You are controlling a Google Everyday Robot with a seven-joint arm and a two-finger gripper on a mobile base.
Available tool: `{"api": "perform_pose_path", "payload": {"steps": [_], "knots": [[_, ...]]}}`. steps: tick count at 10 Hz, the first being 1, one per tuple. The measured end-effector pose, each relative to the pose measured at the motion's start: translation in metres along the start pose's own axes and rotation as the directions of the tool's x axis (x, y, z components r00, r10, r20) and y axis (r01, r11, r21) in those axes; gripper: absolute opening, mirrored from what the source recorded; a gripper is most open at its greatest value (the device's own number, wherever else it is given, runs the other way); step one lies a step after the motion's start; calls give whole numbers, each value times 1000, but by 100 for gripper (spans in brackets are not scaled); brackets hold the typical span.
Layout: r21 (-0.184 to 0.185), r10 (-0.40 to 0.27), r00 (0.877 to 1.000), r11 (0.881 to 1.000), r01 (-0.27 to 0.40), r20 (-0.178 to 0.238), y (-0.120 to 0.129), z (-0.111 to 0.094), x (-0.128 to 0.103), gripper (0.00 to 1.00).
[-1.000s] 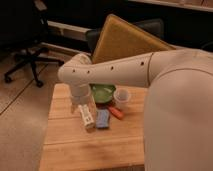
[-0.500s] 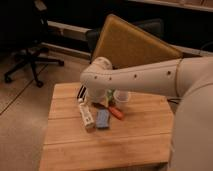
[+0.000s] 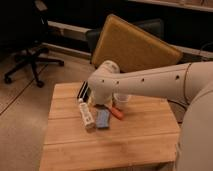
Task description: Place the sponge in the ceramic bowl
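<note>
Plainly, the largest thing we see is the robot's white arm (image 3: 150, 82), reaching in from the right edge to the middle of the frame. It ends in a rounded joint over the far part of the wooden table (image 3: 115, 145). The arm covers that part of the table, so we cannot find the ceramic bowl in this view. A small whitish cup (image 3: 121, 98) peeks out just below the arm.

A long white tube (image 3: 86, 114) lies left of centre, and the sponge (image 3: 103, 118) lies just beside it on the bare wood, not in any bowl. The sponge's long axis runs roughly up and down the frame, near parallel to the tube. A small orange-red object (image 3: 117, 113) sits close on its right.

The gripper (image 3: 99, 103) hangs under the rounded joint, just above the sponge in the frame. It is partly open. We judge that the sponge lies straight below it, toward the bottom of the frame, so any grasp turns on closing across the sponge's short sides.
</note>
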Motion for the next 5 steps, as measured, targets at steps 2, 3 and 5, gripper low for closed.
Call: {"api": "perform_pose_path", "payload": {"steps": [2,3,5], "knots": [[24,22,999,1000,-21,-39,-25,17,5,65],[33,28,997,999,-26,-65,-37,31,4,65],[29,25,996,999,-22,-89,-42,45,1,65]]}}
